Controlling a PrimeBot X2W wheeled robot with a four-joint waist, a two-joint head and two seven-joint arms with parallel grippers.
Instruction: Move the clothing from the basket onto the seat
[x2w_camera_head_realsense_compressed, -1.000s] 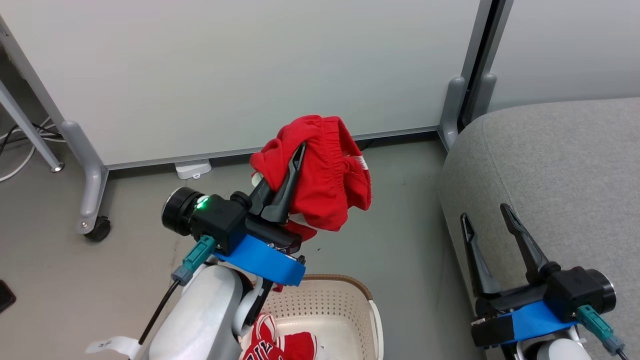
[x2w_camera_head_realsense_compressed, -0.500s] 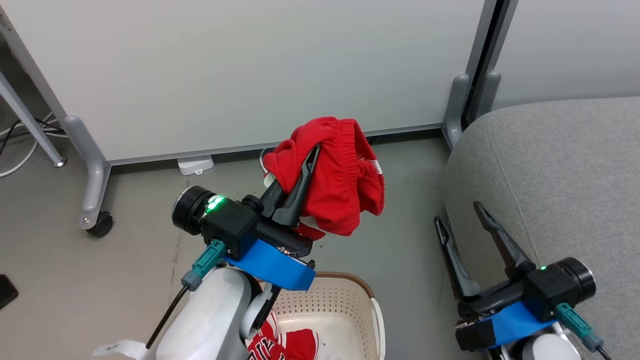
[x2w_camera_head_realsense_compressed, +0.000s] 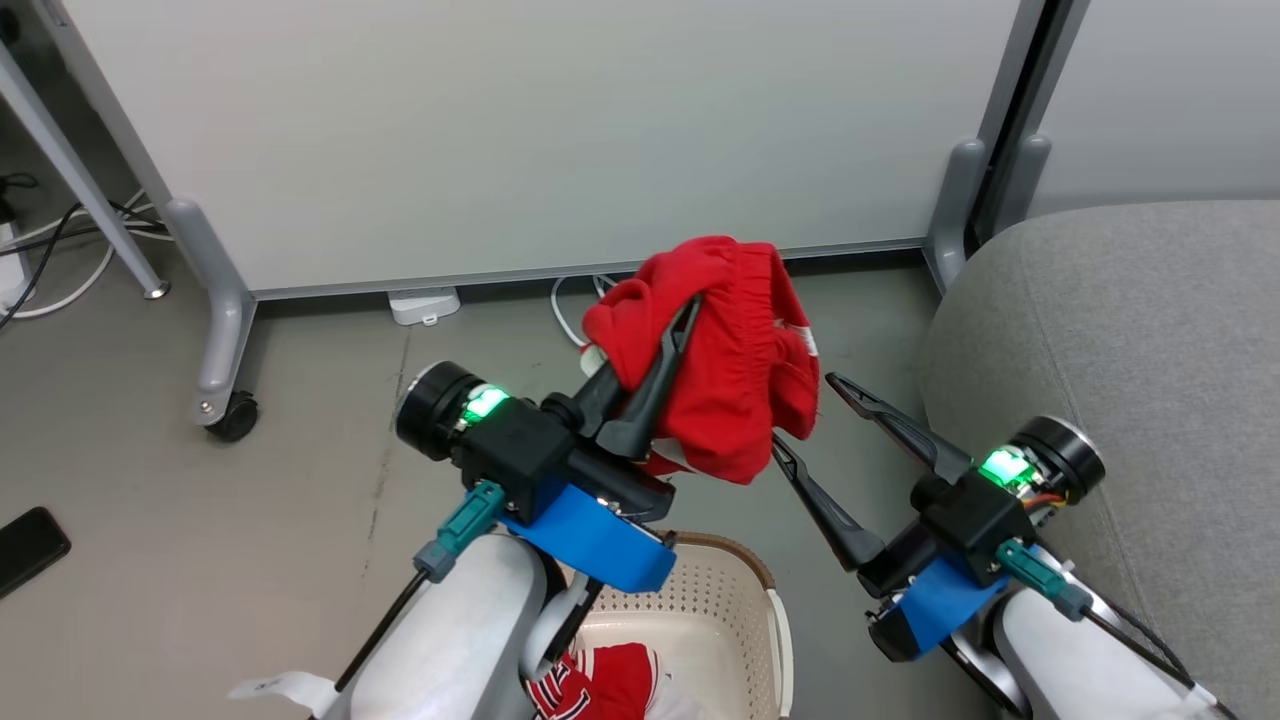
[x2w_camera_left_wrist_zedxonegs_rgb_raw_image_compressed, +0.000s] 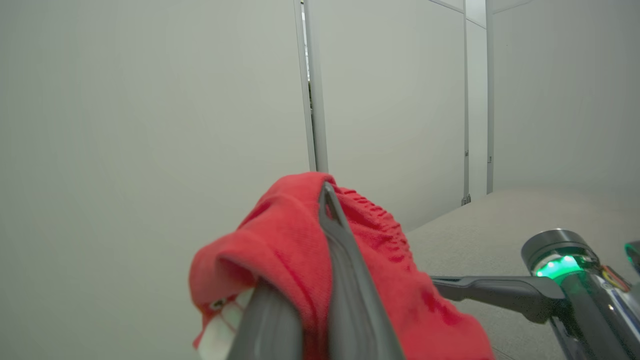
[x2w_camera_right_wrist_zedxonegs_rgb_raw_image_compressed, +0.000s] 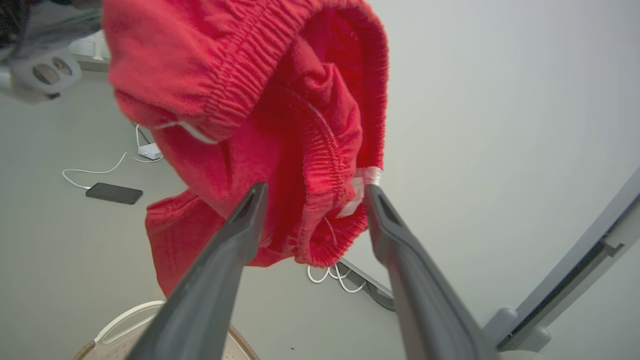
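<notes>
Red shorts (x2w_camera_head_realsense_compressed: 735, 385) are up in the air, bunched and drooping over the grey floor, just past the far rim of the basket (x2w_camera_head_realsense_compressed: 745, 575) and short of the seat (x2w_camera_head_realsense_compressed: 1100, 320), so neither garment is on the cushion yet. The left gripper (x2w_camera_head_realsense_compressed: 672, 325) has them, its two dark fingers pinched together on a fold near the gathered waistband, lifted high enough, I'd say, that the cloth hangs free of the basket. And here's the right gripper (x2w_camera_head_realsense_compressed: 803, 412), fingers spread wide and pointing in from the seat side; from its wrist camera the elastic waistband and its white trim hang right between them, though I can't tell whether they touch the cloth. That reads to me as lining up a second grip or a handover, since the sofa lies on the robot's right. Down in the basket, under the left forearm, the red jersey (x2w_camera_head_realsense_compressed: 600, 680) waits its turn. Beyond it all stand pale partition panels on castors.
</notes>
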